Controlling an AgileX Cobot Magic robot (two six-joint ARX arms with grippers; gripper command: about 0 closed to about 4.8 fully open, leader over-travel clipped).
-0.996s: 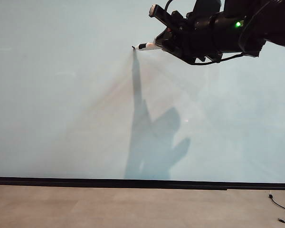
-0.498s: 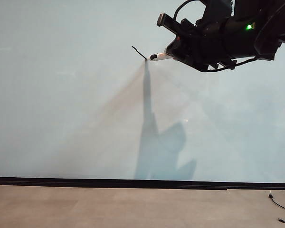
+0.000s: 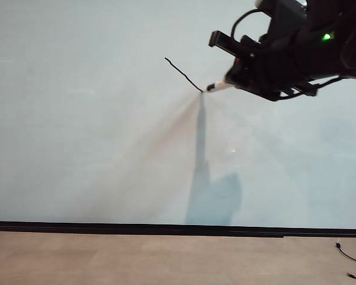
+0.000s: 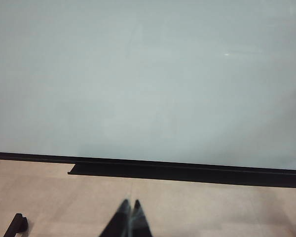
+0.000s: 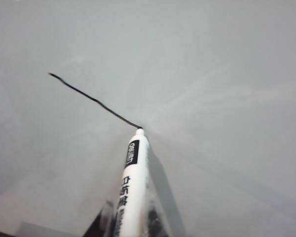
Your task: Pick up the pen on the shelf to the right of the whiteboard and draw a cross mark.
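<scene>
Right gripper (image 3: 237,82) is reaching in from the upper right of the exterior view, jaws clamped narrow on the pen (image 3: 218,86). Pen is pointing left toward the whiteboard (image 3: 77,148), tip pressing against the surface at the lower end of one black stroke (image 3: 184,74). Stroke is running diagonally from upper left down to the tip, slightly wavy; only this single line of the cross mark is showing. Right wrist view: pen (image 5: 130,187) is sitting between the fingers (image 5: 104,219), white barrel with black printed label, tip touching the end of the stroke (image 5: 93,100). Arm's shadow is falling on the board below the tip.

Left gripper (image 4: 129,217) is hanging low over the tan surface in front of the board's black lower strip (image 4: 187,170), fingertips together, holding nothing.
</scene>
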